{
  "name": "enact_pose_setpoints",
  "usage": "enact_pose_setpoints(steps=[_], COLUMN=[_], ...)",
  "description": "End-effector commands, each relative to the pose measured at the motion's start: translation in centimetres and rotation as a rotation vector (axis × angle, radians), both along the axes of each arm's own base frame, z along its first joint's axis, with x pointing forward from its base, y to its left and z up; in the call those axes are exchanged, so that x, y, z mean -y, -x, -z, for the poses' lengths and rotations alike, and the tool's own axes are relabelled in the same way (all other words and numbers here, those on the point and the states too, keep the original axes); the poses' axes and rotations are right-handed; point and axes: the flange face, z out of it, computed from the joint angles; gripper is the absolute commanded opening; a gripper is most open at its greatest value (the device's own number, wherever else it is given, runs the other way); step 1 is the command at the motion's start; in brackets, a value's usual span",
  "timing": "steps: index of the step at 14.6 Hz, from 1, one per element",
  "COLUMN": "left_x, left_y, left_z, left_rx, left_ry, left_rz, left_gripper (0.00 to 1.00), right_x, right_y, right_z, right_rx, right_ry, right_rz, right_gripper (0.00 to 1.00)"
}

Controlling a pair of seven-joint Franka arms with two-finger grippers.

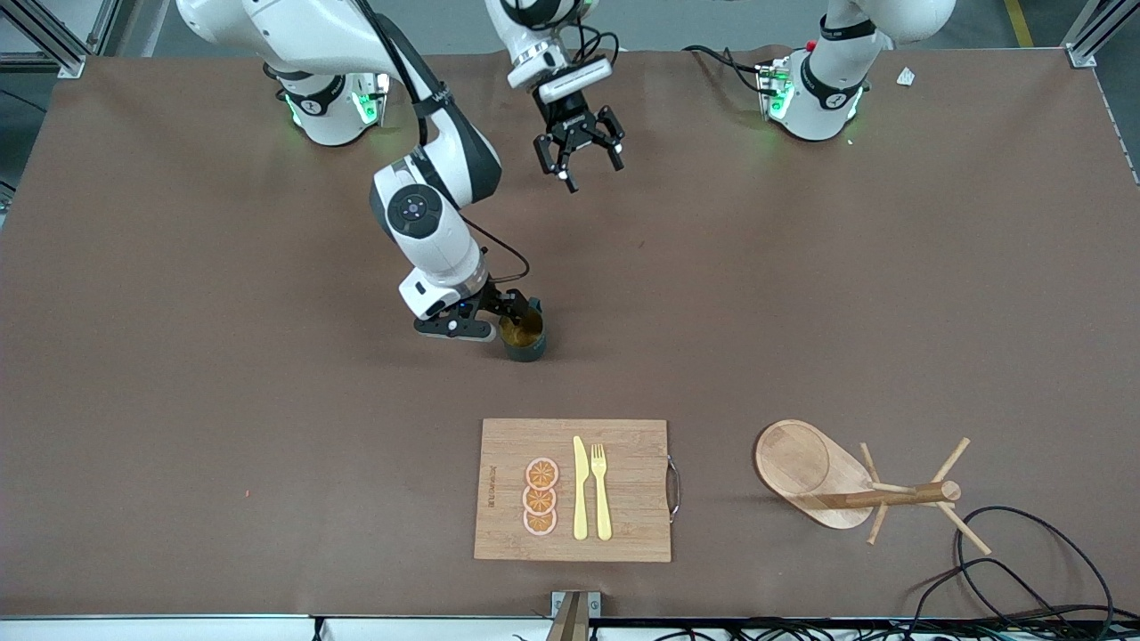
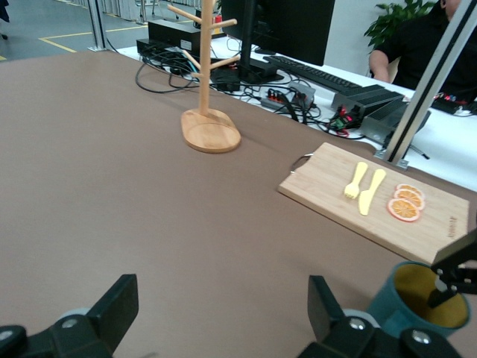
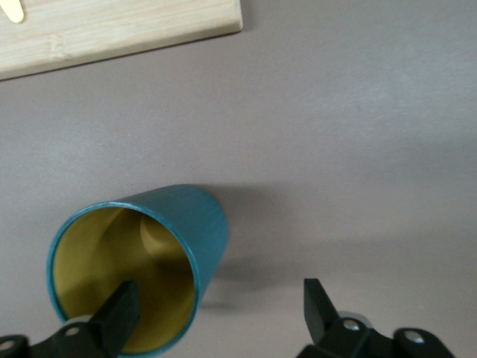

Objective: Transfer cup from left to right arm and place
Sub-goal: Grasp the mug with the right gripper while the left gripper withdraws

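The cup is a dark teal mug with an ochre-yellow inside. It stands upright on the brown table, near the middle. Its handle shows at its far side in the front view. My right gripper is low at the cup's rim and open: one finger is inside the cup, the other outside, not clamping the wall. My left gripper is open and empty, up in the air over the table between the two bases. Its wrist view shows the cup and its own open gripper.
A bamboo cutting board with orange slices, a yellow knife and a fork lies nearer to the front camera than the cup; it also shows in the left wrist view. A wooden mug tree stands toward the left arm's end. Cables lie by it.
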Motion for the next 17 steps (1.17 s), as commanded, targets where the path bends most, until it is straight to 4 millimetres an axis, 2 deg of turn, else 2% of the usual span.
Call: enact_pose_setpoints(steps=[1,4,5,6,8,11,12,14,15,17], left_x=[-2.2,-3.6,-4.4,-5.1,-7.0,-7.8,-8.3,-9.9,-11.1,-13.0], left_y=[0.6,-2.5,-3.7,-4.9,-7.9,-11.6,-13.3,-16.8,-18.9,-22.0], left_z=[-3.4,-7.3,-8.3,-9.1,-11.3,-12.9,-13.8,-15.9,-17.5,-19.6], left_rx=[-0.063,-0.096,-0.115,-0.146,-0.166,-0.215,-0.229,-0.306,-0.365,-0.452], left_ry=[-0.019,-0.014,-0.040,-0.070,-0.079,-0.068,-0.072,-0.082,-0.050,-0.036], left_rz=[0.012,-0.026,-0.039,-0.053,-0.088,-0.123,-0.130,-0.135,-0.156,-0.145], left_gripper=[1.00,1.00,1.00,1.00,1.00,1.00,1.00,1.00,1.00,1.00], right_x=[-0.1,0.4,0.4,0.4,0.4,1.9,2.4,5.7,8.5,13.5], right_y=[-0.1,-0.3,-0.5,-0.6,-0.9,-1.2,-1.4,-2.7,-3.8,-5.3], right_z=[0.5,0.9,0.7,0.6,0.2,0.0,-1.0,-2.8,-3.8,-5.1], right_rx=[0.006,-0.001,0.001,0.004,0.028,-0.005,-0.011,-0.036,-0.048,-0.026], right_ry=[-0.008,0.002,0.001,0.002,0.007,0.033,0.038,0.044,0.044,0.039], right_rz=[0.024,-0.002,-0.010,-0.021,-0.157,-0.294,-0.355,-0.462,-0.573,-0.777], right_gripper=[0.74,0.12,0.01,0.00,0.00,0.00,0.00,0.00,0.00,0.01])
